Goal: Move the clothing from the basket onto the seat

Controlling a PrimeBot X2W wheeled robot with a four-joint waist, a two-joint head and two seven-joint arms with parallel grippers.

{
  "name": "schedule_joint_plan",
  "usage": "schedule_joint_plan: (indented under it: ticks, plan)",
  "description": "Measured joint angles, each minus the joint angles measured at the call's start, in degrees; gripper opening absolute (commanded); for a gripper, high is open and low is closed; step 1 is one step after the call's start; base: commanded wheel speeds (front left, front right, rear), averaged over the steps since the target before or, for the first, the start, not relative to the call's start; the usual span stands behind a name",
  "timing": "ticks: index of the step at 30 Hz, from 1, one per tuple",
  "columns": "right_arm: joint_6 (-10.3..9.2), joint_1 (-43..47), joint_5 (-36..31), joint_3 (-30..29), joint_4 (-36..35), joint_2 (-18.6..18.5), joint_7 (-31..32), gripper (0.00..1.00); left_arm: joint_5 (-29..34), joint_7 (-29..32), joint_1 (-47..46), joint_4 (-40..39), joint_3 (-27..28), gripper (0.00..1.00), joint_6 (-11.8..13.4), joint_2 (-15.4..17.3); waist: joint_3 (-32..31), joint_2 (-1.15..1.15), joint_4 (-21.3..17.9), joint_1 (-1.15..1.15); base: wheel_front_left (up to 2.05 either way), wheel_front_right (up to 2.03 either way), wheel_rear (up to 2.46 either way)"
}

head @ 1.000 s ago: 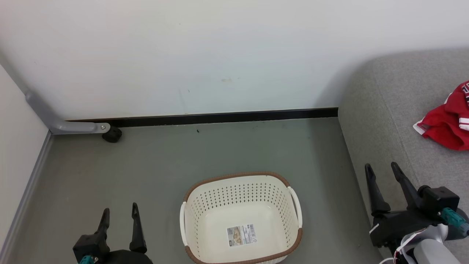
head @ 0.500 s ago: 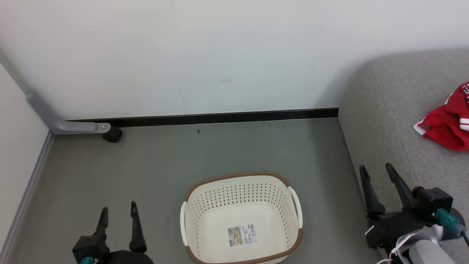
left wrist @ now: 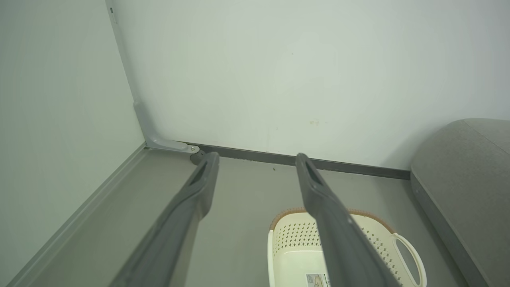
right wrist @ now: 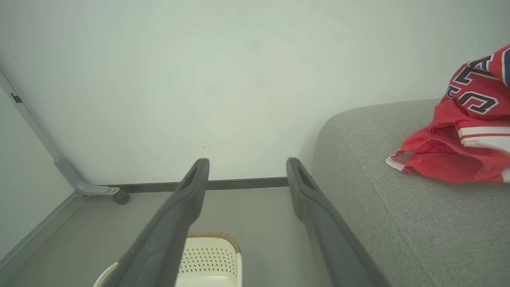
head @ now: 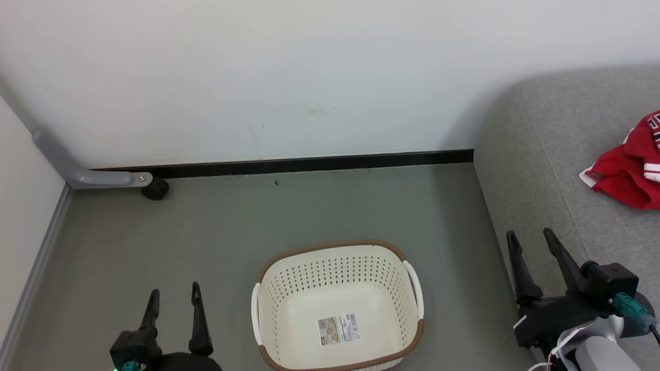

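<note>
clothing [head: 626, 175]: a red sports heap with white trim, stripes and block lettering, lying on the grey sofa seat [head: 541, 170] at the right edge of the head view, which cuts part of it off; we cannot tell whether it is one piece or two
basket [head: 335, 273]: the cream perforated laundry basket stands upright on the floor [head: 258, 216] between our two arms, near the sofa's side; we see nothing in it but the label sticker [head: 337, 330] on its base
left pincer [head: 175, 288]: open and holding nothing, over the floor to the left of the basket, well apart from the clothing
right pincer [head: 529, 233]: open and holding nothing, at the near edge of the seat, its fingers pointing toward the wall
key relation: the clothing lies ahead and to the right of the right pincer, on the seat and not in the basket; the heap's long side runs from the white hem nearest us away to the right; our right arm is far the nearer, while the left has the basket between it and the sofa
progress: we judge the transfer not yet done as far as we see, since the basket holds no garment
next: we judge that putting the clothing into the basket is called for; picking up the heap would fall to the right arm
</note>
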Motion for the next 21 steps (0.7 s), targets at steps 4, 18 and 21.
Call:
schedule_joint_plan:
  ticks: [4,18,21]
  plan:
    - [0.00,-0.04,0.01,-0.37,0.00,0.03,0.00,1.00,0.31,0.00,0.00,-0.02,-0.10,1.00,-0.12,-0.13,0.01,0.00,-0.14,0.00,0.00,0.00,0.00]
    - [0.08,3.63,1.08,-0.52,3.60,1.70,0.67,0.00,-0.48,0.65,2.23,3.48,-0.23,0.00,-1.53,-0.78,-0.19,0.00,-0.29,0.00,0.00,0.00,0.00]
    - [0.14,3.58,2.74,-1.31,3.59,1.76,1.33,0.00,-2.35,1.25,2.21,3.53,0.20,0.00,-2.01,-0.80,-0.22,0.00,-0.33,0.00,0.00,0.00,0.00]
